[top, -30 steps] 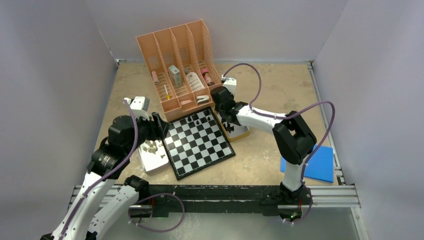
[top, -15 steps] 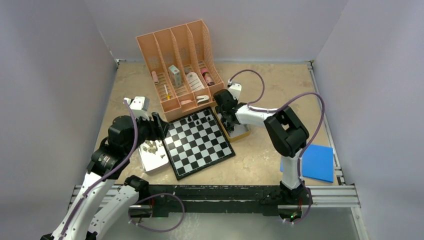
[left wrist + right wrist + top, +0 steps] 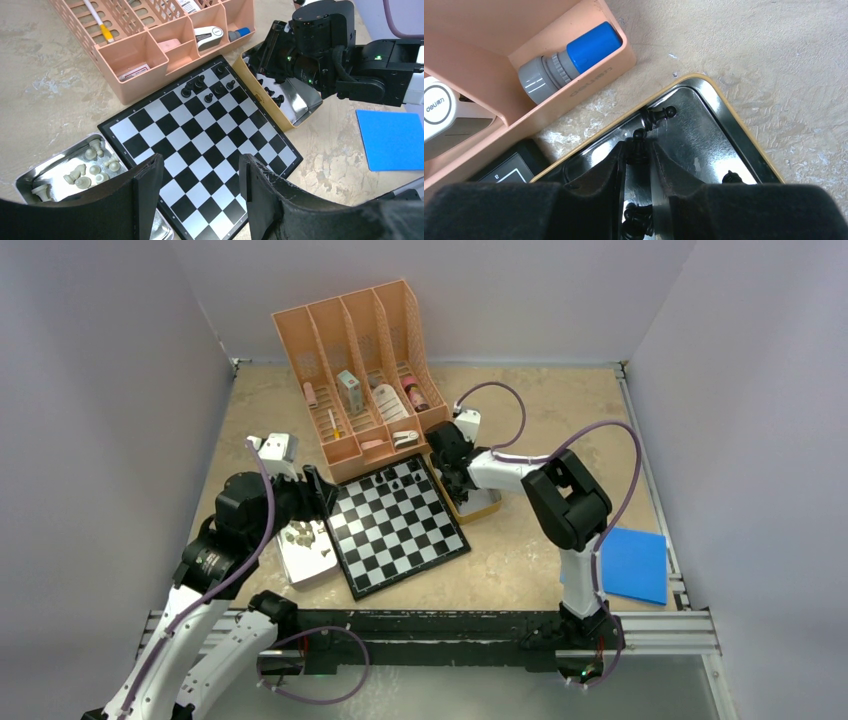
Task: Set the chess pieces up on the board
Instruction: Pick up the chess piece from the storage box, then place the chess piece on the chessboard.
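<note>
A small black chess piece (image 3: 636,147) sits in the gold-rimmed shiny metal tray (image 3: 704,131) just beside the black-and-white checkered chessboard (image 3: 200,145); the right jaws seem clenched on it. Pick-up in hand; next, a straight lift toward the board's far rows. Left jaws hang released, empty.

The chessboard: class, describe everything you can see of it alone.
The chessboard is a flat, thin square of black and white checks inside a narrow black border, smooth like printed plastic. It lies on the beige table, turned askew to the table's edges. A few black pieces stand upright near its far edge; the remaining squares are bare. A peach organiser sits just beyond it, a gold-rimmed tray and a steel tray close at its sides; contact cannot be told.
</note>
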{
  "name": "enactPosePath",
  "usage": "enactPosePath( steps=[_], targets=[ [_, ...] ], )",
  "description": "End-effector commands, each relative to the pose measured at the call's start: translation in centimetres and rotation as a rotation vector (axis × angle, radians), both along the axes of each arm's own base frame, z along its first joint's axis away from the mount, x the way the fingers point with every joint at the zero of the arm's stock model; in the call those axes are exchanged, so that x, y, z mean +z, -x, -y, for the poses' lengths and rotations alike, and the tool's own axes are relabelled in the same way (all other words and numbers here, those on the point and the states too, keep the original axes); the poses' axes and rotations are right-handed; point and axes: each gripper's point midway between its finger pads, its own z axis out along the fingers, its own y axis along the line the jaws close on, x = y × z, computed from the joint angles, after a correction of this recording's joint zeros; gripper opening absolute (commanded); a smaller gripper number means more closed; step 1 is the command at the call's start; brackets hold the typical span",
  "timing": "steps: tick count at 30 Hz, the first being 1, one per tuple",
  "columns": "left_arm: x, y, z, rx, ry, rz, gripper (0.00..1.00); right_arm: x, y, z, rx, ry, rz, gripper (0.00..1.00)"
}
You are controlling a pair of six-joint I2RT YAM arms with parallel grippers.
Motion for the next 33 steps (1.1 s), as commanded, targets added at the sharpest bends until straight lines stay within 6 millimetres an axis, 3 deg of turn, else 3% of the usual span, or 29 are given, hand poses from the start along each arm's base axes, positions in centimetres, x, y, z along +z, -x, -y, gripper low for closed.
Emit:
enactPosePath(
  steps=[1,6,17,22,27,33],
  targets=[
    [1.2,-0.5,0.2,-0.007,0.01,0.056,0.57,0.6,-0.2,0.1,0.01,0.009,-0.002,0.24],
    [1.1,-0.5,0.2,-0.007,0.008,0.052,0.57,1.4,0.0,0.3,0.021,0.015,0.008,0.2],
    [0.7,-0.7,0.3,-0.003,0.01,0.031,0.57,5.8,0.7,2.0,0.013,0.018,0.097,0.18],
    [-0.3,-0.5,2.6,-0.108,0.046,-0.042,0.55,9.2,1.4,1.9,0.075,-0.018,0.175,0.17],
    [-1.0,-0.3,4.8,-0.178,0.126,-0.137,0.55,13.1,3.5,-0.7,0.258,-0.063,0.291,0.17],
    [-0.9,-0.2,8.1,-0.279,0.265,-0.253,0.52,18.9,8.0,-4.5,0.456,-0.1,0.495,0.16]
  ],
)
